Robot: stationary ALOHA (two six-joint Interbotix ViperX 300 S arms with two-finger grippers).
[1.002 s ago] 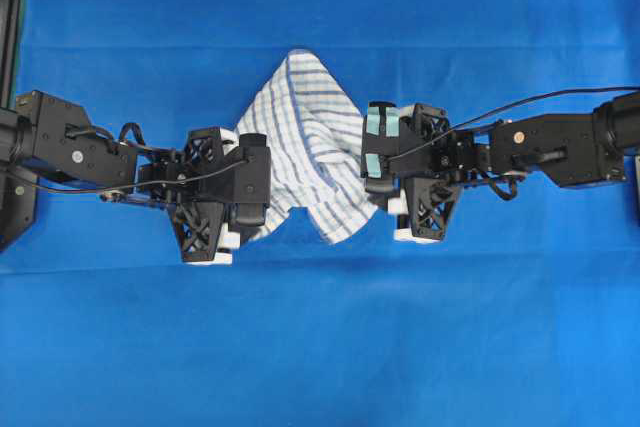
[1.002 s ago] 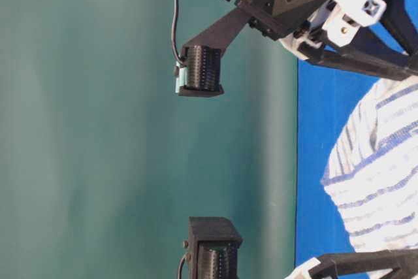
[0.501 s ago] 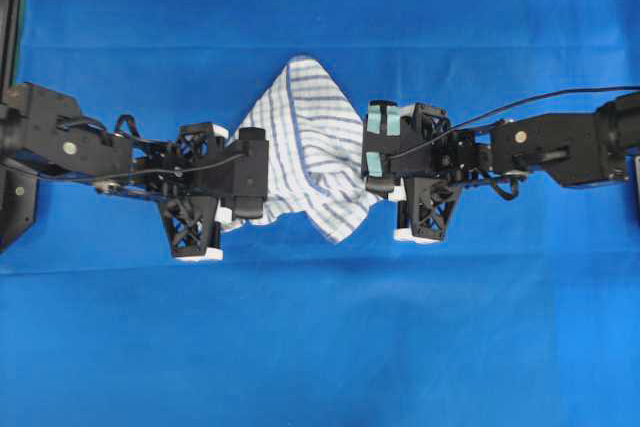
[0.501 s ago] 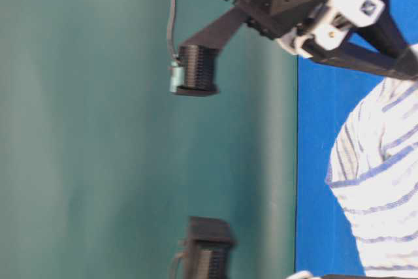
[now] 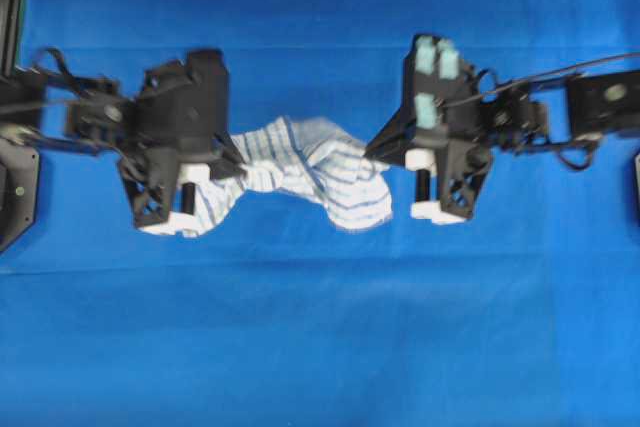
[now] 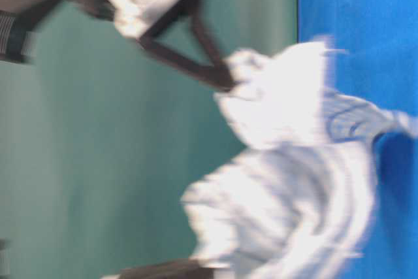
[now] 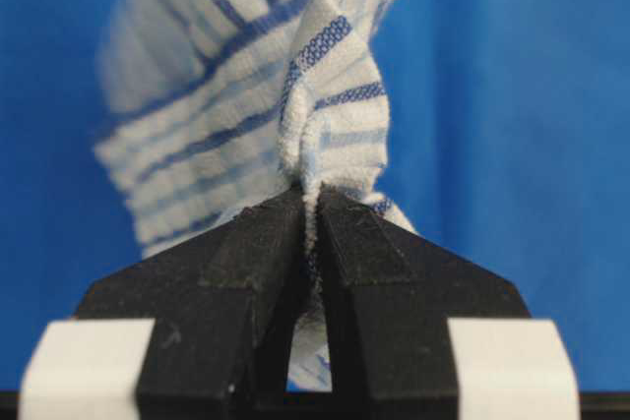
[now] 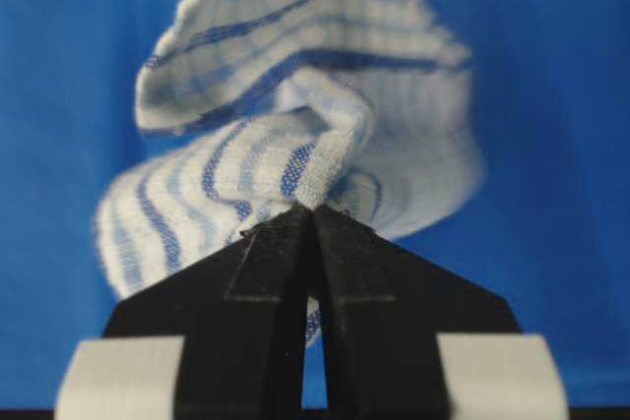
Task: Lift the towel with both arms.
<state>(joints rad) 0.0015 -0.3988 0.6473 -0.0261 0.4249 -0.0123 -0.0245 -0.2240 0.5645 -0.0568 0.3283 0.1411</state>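
The towel [image 5: 310, 169], white with blue and grey stripes, hangs bunched between my two arms above the blue tablecloth [image 5: 320, 347]. My left gripper [image 5: 232, 159] is shut on its left end. In the left wrist view the cloth [image 7: 246, 76] is pinched between the black fingertips of that gripper [image 7: 310, 199]. My right gripper [image 5: 372, 152] is shut on the right end, and the right wrist view shows a fold of the towel [image 8: 295, 95] clamped at its tips [image 8: 313, 211]. The table-level view is blurred, with the towel [image 6: 294, 181] off the surface.
The blue tablecloth covers the whole table. A dark stand [image 5: 12, 197] sits at the left edge of the overhead view. A plain teal-green wall [image 6: 98, 161] fills the back of the table-level view.
Both grippers have shut on the towel and risen. The towel has come up off the tablecloth and now stretches between them.
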